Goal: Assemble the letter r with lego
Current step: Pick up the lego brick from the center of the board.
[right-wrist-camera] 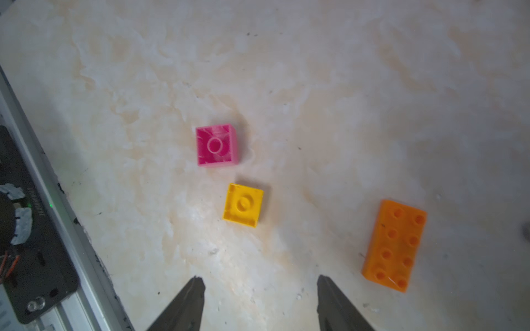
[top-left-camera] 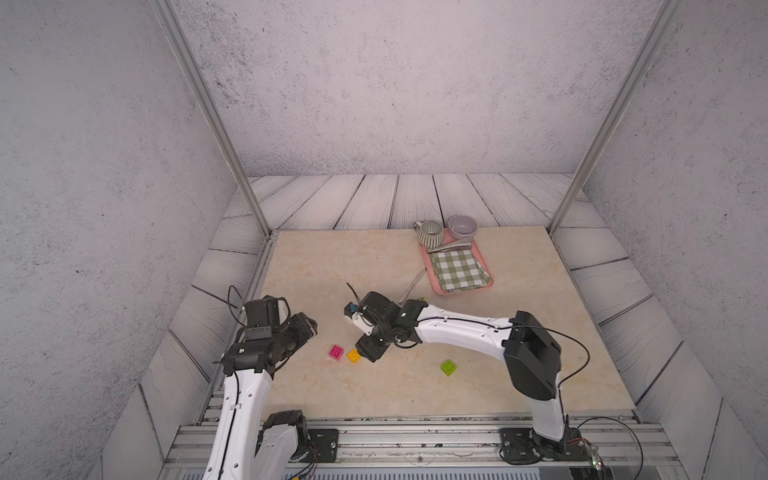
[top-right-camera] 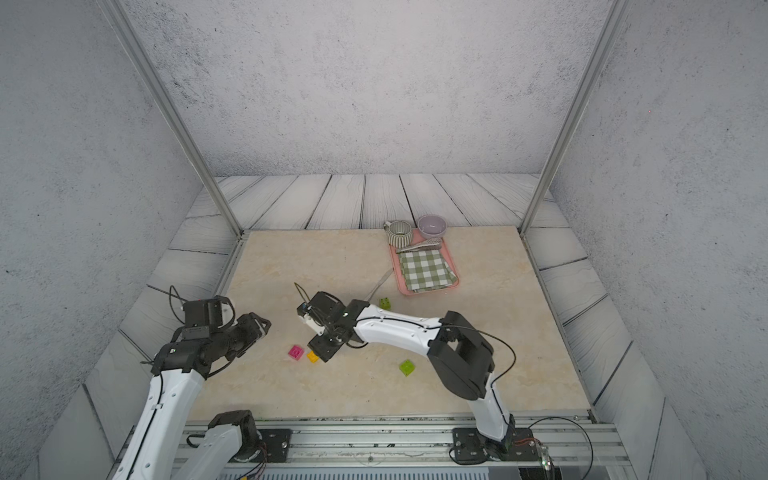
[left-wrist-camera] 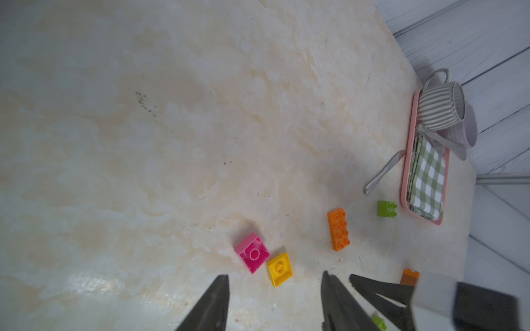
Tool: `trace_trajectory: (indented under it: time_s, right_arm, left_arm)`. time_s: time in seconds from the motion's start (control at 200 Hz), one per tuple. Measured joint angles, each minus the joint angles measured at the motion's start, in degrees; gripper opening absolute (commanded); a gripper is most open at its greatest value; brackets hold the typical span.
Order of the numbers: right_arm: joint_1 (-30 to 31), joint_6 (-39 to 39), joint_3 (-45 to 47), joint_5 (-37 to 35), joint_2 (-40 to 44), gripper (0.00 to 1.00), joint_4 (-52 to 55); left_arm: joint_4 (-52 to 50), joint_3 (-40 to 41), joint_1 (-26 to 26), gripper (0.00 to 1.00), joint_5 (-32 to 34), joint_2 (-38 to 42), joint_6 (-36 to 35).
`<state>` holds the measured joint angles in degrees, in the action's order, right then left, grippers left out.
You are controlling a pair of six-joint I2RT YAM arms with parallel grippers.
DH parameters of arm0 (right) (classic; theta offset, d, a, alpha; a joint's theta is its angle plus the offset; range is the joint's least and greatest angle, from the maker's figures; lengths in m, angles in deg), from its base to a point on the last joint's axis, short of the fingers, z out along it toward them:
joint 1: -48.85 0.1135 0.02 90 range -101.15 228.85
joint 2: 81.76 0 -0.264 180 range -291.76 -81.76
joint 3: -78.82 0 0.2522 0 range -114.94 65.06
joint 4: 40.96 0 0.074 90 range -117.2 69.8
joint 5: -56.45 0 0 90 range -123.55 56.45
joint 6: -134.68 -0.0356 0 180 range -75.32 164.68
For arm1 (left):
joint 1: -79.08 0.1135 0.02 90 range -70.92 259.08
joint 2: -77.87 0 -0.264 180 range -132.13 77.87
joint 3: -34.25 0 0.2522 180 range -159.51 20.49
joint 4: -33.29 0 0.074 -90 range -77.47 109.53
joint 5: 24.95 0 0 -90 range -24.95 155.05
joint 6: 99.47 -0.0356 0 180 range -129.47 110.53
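Surface: pale marbled tabletop, bricks scattered loose across it.
Left gripper: moving at 8 o'clock, fingers spread, nothing between them.
Right gripper: hanging just short of the yellow brick, fingers wide and empty.
Near lime brick: alone at 5 o'clock, studs up.
Magenta brick: yellow's neighbour at 8 o'clock, close but apart, both hollow side up.
Long orange brick: flat, studs up, near centre, hidden under the right arm in both top views.
Orange-brown piece: peeking past the right gripper; cannot tell if joined.
Far lime brick: at 1 o'clock, just short of the pink tray and its checked cloth.
Progress: barely begun, by my read. No letter shape anywhere, and the clearly seen bricks all lie single. Flipping, gathering and pressing together all remain.
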<state>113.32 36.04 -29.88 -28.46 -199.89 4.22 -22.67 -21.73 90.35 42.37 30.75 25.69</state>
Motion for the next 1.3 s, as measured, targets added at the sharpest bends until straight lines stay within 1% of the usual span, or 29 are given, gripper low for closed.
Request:
trace_trajectory:
  time_s: [0.055, 0.115, 0.23, 0.33, 0.435, 0.53, 0.636, 0.791, 0.946, 1.006, 1.061, 1.121, 1.206, 1.261, 1.296]
  right_arm:
    - [1.4, 0.5, -4.6, -0.5, -3.9, 0.67, 0.4]
    - [2.4, 0.9, -9.6, -0.9, -7.9, 0.67, 1.3]
    - [2.8, 1.5, -17.8, -1.4, -14.2, 0.67, 3.3]
    - [2.7, 1.7, -22.9, -1.7, -18.4, 0.67, 5.4]
    - [2.7, 1.8, -27.9, -2.1, -22.3, 0.64, 8.2]
    - [2.7, 1.8, -31.5, -2.3, -25.0, 0.59, 10.2]
    - [2.8, 1.8, -33.2, -2.3, -26.4, 0.53, 11.9]
    - [2.8, 1.8, -33.7, -2.4, -26.7, 0.39, 13.2]
    - [2.8, 1.3, -33.4, -2.4, -26.5, 0.24, 12.9]
    - [2.8, 0.8, -31.5, -2.4, -25.4, 0.18, 11.7]
    - [2.4, 0.0, -27.5, -2.4, -23.1, 0.15, 10.1]
    - [2.0, -1.5, -21.9, -2.1, -19.2, 0.11, 8.9]
    - [0.2, -4.4, -12.3, -0.1, -10.9, 0.11, 6.1]
    - [-2.0, -6.4, -6.3, 1.8, -4.5, 0.11, 3.9]
    - [-4.0, -7.7, -2.8, 3.3, -0.1, 0.11, 2.8]
  left_arm:
    - [-0.1, 0.0, 4.1, 0.54, -2.9, -1.6, 0.0]
    - [-0.1, 0.0, 6.0, 0.54, -5.0, -3.3, 0.0]
    - [-0.1, 0.0, 7.4, 0.54, -7.5, -5.0, 0.1]
    - [-0.2, -0.2, 8.2, 0.54, -8.4, -5.6, 0.0]
    - [-0.4, -0.4, 8.5, 0.54, -8.6, -5.6, 0.0]
    - [-0.7, -0.5, 8.7, 0.54, -8.5, -5.6, 0.0]
    - [-1.2, -0.5, 8.9, 0.54, -7.9, -5.6, 0.0]
    - [-1.4, -0.5, 9.0, 0.54, -7.2, -5.6, 0.0]
    - [-1.9, -0.9, 9.0, 0.54, -7.0, -5.6, -0.3]
    - [-2.7, -1.7, 9.0, 0.55, -6.9, -5.6, -0.9]
    - [-3.5, -3.0, 9.0, 0.56, -6.8, -5.6, -1.7]
    - [-4.6, -4.8, 8.8, 0.58, -6.0, -5.5, -2.9]
    - [-5.0, -7.1, 7.0, 0.62, -4.8, -5.0, -4.4]
    - [-4.4, -8.1, 3.7, 0.64, -3.7, -4.5, -5.1]
    - [-4.0, -8.6, 0.7, 0.65, -2.8, -4.2, -5.2]
